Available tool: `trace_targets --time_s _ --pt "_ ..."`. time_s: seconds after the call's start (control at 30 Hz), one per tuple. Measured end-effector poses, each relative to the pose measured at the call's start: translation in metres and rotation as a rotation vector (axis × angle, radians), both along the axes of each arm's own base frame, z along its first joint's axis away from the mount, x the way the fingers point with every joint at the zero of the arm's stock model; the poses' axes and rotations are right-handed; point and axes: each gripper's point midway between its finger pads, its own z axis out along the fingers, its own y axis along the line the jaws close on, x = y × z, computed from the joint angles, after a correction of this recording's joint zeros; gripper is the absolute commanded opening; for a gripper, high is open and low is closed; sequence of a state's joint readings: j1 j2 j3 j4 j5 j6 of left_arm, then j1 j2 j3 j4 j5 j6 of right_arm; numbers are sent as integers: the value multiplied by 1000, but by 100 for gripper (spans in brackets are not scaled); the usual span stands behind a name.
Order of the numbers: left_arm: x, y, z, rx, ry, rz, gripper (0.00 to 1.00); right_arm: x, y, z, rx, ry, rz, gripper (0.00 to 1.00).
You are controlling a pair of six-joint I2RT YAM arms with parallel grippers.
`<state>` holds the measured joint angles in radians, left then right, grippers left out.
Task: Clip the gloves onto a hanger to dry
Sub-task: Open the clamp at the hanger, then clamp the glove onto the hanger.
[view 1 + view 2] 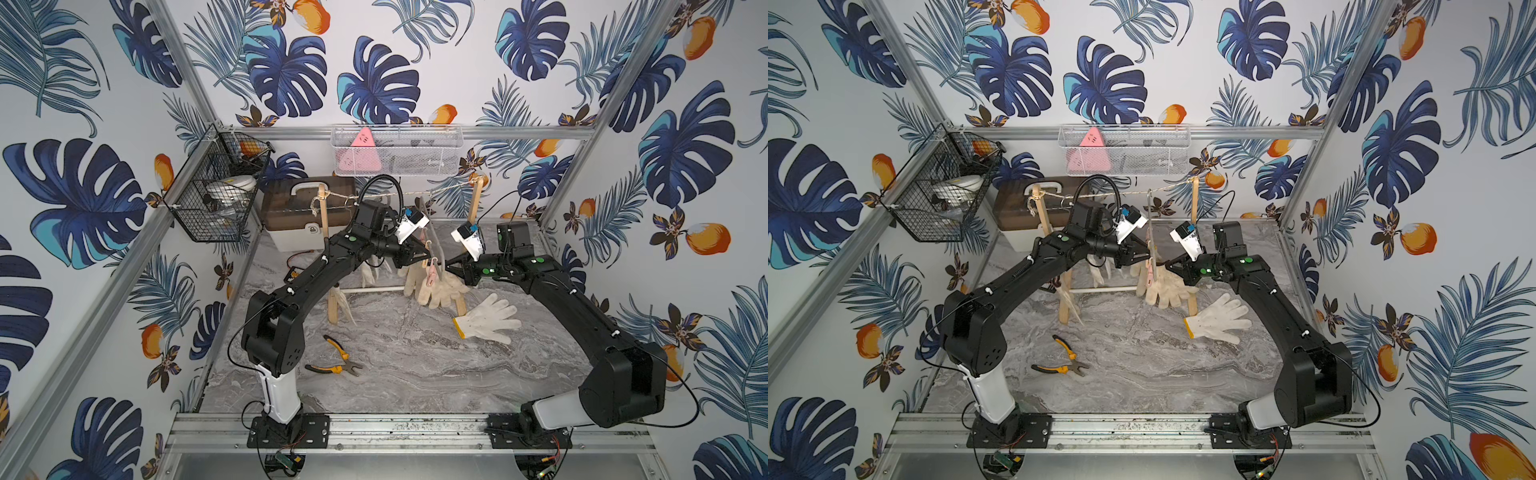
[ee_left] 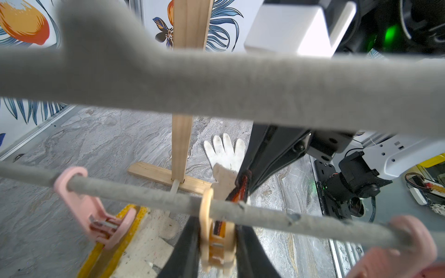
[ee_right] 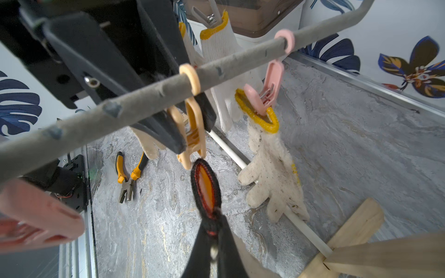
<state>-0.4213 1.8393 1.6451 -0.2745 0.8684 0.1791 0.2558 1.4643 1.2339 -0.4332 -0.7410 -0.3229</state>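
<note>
A grey flocked hanger (image 2: pixel 144 195) hangs from the string of a wooden rack (image 1: pixel 332 307). My left gripper (image 2: pixel 218 231) is shut on a cream clip (image 3: pixel 192 134) on the hanger's lower bar, one finger on each side. My right gripper (image 3: pixel 214 214) is shut on the red-black cuff of a glove (image 3: pixel 206 183), holding it just under that clip. Beside it, a pink clip (image 3: pixel 262 96) holds a cream glove (image 3: pixel 269 163) by its yellow cuff. In both top views the grippers (image 1: pixel 419 253) (image 1: pixel 451 266) meet at the hanger. A loose glove (image 1: pixel 490 318) lies on the table.
Orange-handled pliers (image 1: pixel 336 359) lie on the marble table at the front left. A brown toolbox (image 1: pixel 299 208) stands behind the rack. A black wire basket (image 1: pixel 216 195) and a white mesh basket (image 1: pixel 395 149) hang on the walls. More gloves (image 1: pixel 370 272) hang further left on the rack.
</note>
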Motion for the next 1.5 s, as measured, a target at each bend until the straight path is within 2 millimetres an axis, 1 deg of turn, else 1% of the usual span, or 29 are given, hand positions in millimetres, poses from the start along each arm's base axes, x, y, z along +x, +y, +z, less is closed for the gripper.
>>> trace_targets --time_s 0.1,0.2,0.27,0.53,0.67,0.83,0.97,1.13,1.33,1.5 --pt "-1 0 1 -10 2 -4 18 -6 7 -9 13 30 33 0" --pt "-4 0 1 -21 15 -11 15 -11 14 -12 32 40 67 0" --pt "-5 0 2 -26 18 -16 13 -11 17 -12 54 43 71 0" --pt "-8 0 4 -39 20 -27 12 -9 31 -5 113 -6 112 0" --pt "-10 0 6 -41 17 -29 11 -8 33 -3 135 -14 115 0" --pt "-11 1 4 -39 24 -30 11 -5 35 4 153 -38 114 0" --pt "-12 1 4 -38 26 -30 11 -5 36 3 153 -35 113 0" --pt "-14 2 5 -36 29 -30 11 -3 37 12 176 -51 105 0" --pt "-15 3 4 -33 30 -34 11 -8 37 13 202 -56 110 0" --pt "-16 3 2 -34 37 -40 12 -8 37 13 218 -59 101 0"
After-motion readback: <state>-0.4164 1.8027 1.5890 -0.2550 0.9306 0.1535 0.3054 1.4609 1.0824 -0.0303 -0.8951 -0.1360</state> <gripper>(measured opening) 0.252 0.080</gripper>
